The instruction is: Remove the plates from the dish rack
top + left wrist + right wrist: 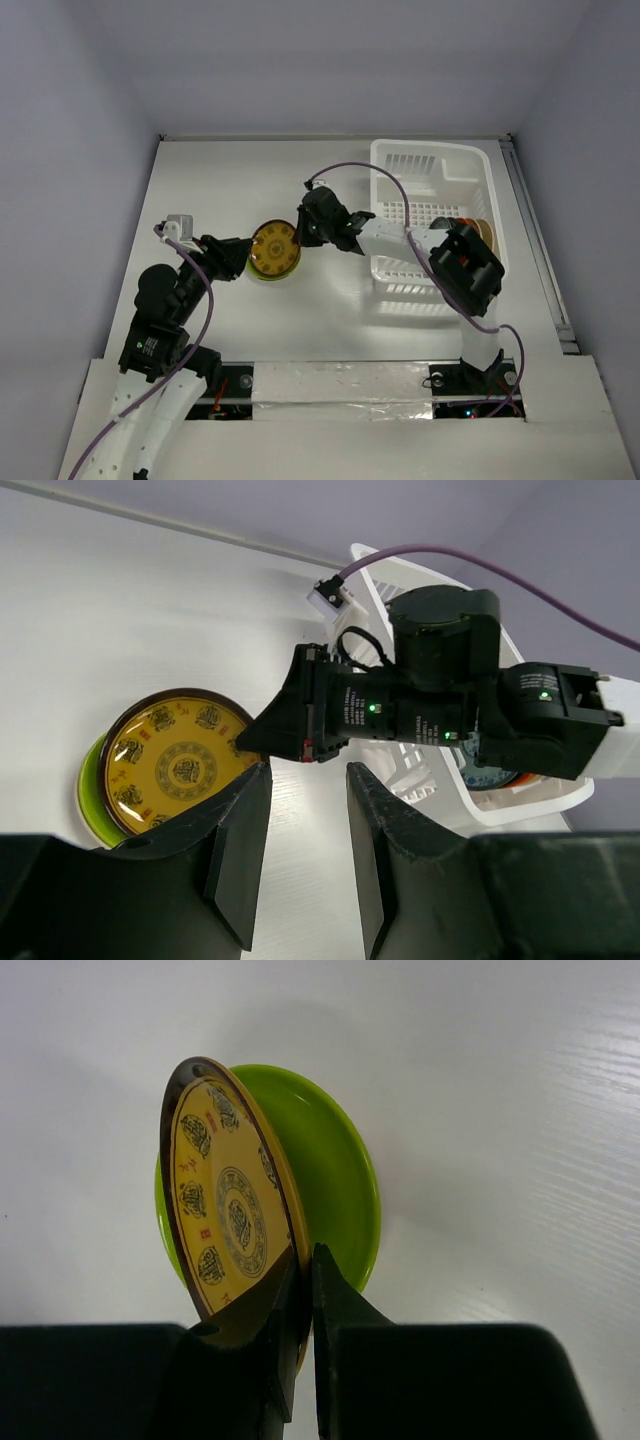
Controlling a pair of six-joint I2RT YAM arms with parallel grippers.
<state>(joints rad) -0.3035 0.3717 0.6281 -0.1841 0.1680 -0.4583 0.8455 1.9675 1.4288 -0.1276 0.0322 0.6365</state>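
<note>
My right gripper (303, 232) is shut on the rim of a yellow patterned plate with a brown rim (274, 248), left of the white dish rack (440, 160). In the right wrist view the gripper (305, 1260) holds this plate (225, 1200) tilted over a lime green plate (335, 1170) that lies on the table. My left gripper (308, 780) is open and empty, just near-left of both plates (175, 760). A blue-patterned plate (490, 777) and an orange-red one (487, 232) stand in the rack, partly hidden by the right arm.
The white table (230, 180) has walls at the back and sides. The right arm (465, 265) reaches across the rack's near half. A purple cable (370, 170) loops over the rack. A taped seam (340, 385) runs along the near edge.
</note>
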